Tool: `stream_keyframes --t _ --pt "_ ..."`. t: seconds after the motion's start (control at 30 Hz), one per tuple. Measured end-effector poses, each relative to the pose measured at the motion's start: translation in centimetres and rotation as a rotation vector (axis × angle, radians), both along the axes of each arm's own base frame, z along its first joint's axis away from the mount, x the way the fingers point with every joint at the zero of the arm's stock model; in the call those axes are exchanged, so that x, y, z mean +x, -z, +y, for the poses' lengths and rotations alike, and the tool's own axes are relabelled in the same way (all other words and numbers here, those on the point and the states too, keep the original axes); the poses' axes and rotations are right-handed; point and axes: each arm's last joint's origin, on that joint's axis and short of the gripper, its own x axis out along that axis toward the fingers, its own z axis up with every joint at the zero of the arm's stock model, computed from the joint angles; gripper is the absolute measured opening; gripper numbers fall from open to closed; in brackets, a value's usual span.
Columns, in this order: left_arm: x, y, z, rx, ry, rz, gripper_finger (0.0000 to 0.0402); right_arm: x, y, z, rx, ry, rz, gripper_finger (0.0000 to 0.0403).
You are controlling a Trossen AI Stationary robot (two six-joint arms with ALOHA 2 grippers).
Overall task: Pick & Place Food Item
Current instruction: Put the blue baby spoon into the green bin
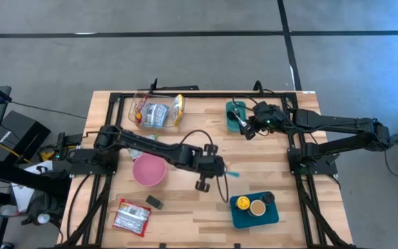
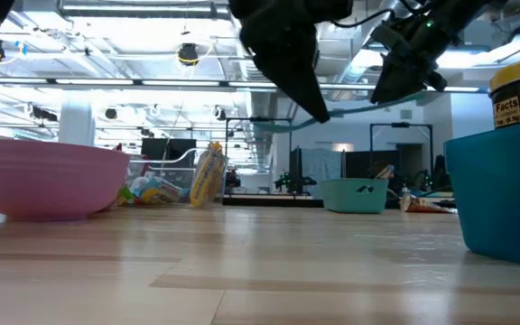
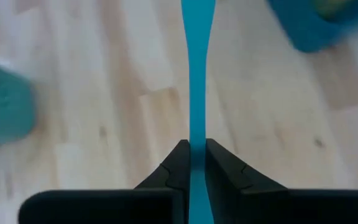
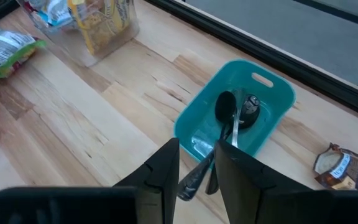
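a thin blue utensil handle [image 3: 194,81] was pinched between the closed fingers of the left gripper [image 3: 192,163], held clear above the wooden table [image 1: 185,207] near its centre, well to the right of the pink bowl [image 1: 148,170]; what the blue piece's far end was could not be told. the right gripper [image 4: 197,167] hung over the teal bin [image 4: 272,93] at the table's far edge, its fingers partly open above the handles of metal cutlery [image 4: 199,171], with a dark spoon [image 4: 225,107] lying in the bin below it. the food items lay apart from both grippers: a clear container [image 1: 156,112] of packaged snacks at the far left of the table, a red-and-white snack packet [image 1: 131,217] at the near left, and a small dark object [image 1: 155,202] just beside that packet. a dark teal tray [image 1: 244,218] at the near right held a yellow-lidded jar [image 1: 242,203] and two other round containers. another snack packet [image 4: 344,169] lay near the teal bin.
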Motion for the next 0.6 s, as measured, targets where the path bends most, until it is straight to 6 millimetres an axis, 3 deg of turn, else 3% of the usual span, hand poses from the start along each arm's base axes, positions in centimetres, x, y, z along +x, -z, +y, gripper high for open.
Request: stream_keyframes --t 0.4,0.6 --pt "1.5 -0.9 3.3 -0.093 -0.259 -0.177 0.0023 0.2 -0.2 0.0 0.057 -0.010 -0.057 0.0098" --pt "1.8 -1.1 4.6 -0.089 -0.356 -0.227 0.0022 -0.2 -0.4 -0.8 0.165 0.018 -0.126 0.0098"
